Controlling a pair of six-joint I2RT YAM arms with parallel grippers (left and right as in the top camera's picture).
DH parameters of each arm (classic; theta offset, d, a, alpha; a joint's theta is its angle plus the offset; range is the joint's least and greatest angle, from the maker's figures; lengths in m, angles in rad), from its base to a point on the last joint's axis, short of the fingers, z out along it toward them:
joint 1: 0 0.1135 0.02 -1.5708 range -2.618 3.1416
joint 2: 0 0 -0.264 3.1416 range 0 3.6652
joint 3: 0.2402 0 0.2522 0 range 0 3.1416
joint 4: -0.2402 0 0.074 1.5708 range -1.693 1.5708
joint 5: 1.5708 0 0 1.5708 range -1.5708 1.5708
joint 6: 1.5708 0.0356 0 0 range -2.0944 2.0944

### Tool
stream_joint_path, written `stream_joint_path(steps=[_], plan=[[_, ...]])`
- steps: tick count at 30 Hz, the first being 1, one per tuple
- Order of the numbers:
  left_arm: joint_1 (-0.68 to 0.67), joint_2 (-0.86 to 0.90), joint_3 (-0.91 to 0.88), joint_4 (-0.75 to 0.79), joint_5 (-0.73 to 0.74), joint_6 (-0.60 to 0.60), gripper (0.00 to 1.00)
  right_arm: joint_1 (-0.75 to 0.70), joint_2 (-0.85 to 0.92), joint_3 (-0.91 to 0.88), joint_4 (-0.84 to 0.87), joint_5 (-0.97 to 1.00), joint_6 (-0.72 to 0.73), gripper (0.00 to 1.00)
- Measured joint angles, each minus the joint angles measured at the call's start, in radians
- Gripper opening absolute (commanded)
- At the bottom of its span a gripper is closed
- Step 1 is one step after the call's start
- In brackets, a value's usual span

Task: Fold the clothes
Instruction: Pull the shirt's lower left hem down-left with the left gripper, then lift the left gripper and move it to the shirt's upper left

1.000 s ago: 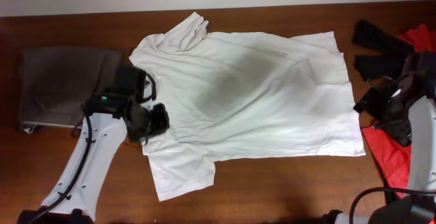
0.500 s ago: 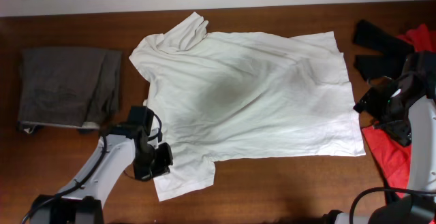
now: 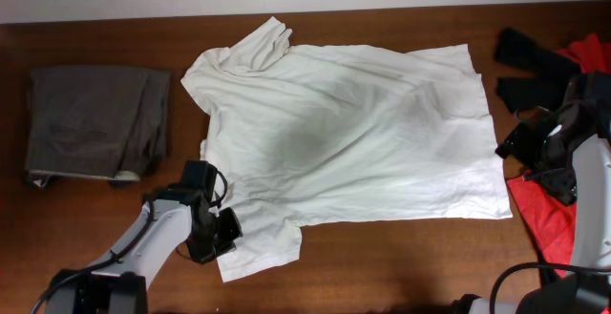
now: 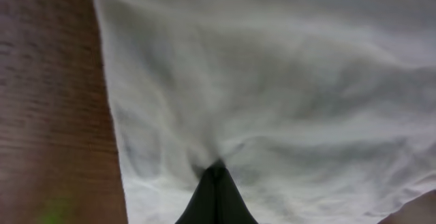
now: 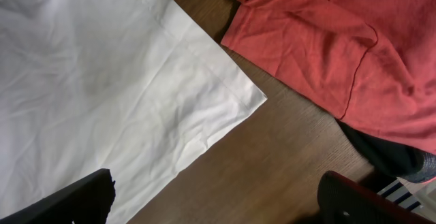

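Dark wooden surface [image 3: 382,257] below a pale wall. Overhead view: the white T-shirt [image 3: 363,133] lies spread flat mid-surface, sleeves to the left, hem to the right. Grey-brown trousers [image 3: 95,123] are folded well apart at the left; a red garment [image 3: 544,223] and black garment [image 3: 525,61] are heaped at the right edge. The left tool [image 3: 220,236] sits on the near sleeve; the right tool [image 3: 516,144] hangs just beside the hem. Left wrist view: fingers [image 4: 216,190] pressed together to one point, thin cloth puckering around it — a pinch of sleeve, probably shallow. Risk: the cloth slips out on the lift, or only the top layer comes. Right wrist view: jaws spread wide, nothing between them, with the hem corner [image 5: 248,98] ahead and the red cloth near it — a careless close could take the wrong garment.
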Motion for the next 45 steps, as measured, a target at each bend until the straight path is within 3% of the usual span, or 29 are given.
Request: stream_joint_path(steps=[6,13,20,30,36,45], plan=[[0.019,0.044,0.025,-0.019,0.017,-0.066,0.00,0.000,0.000,0.000,0.000,0.000,0.000,0.99],[0.169,0.074,0.027,-0.042,0.100,-0.100,0.01,0.000,0.000,0.000,0.000,0.000,0.000,0.99],[0.307,0.079,0.022,-0.071,0.102,-0.066,0.02,0.000,0.000,0.000,0.000,0.000,0.000,0.99],[0.320,0.088,0.052,-0.161,0.016,-0.005,0.00,0.000,0.000,0.000,0.000,0.000,0.000,0.99],[0.319,0.085,0.315,-0.333,0.000,0.047,0.00,0.000,0.000,0.000,0.000,0.000,0.000,0.99],[0.146,-0.009,0.765,-0.347,0.021,0.146,0.00,0.000,0.000,0.000,0.000,0.000,0.000,0.99]])
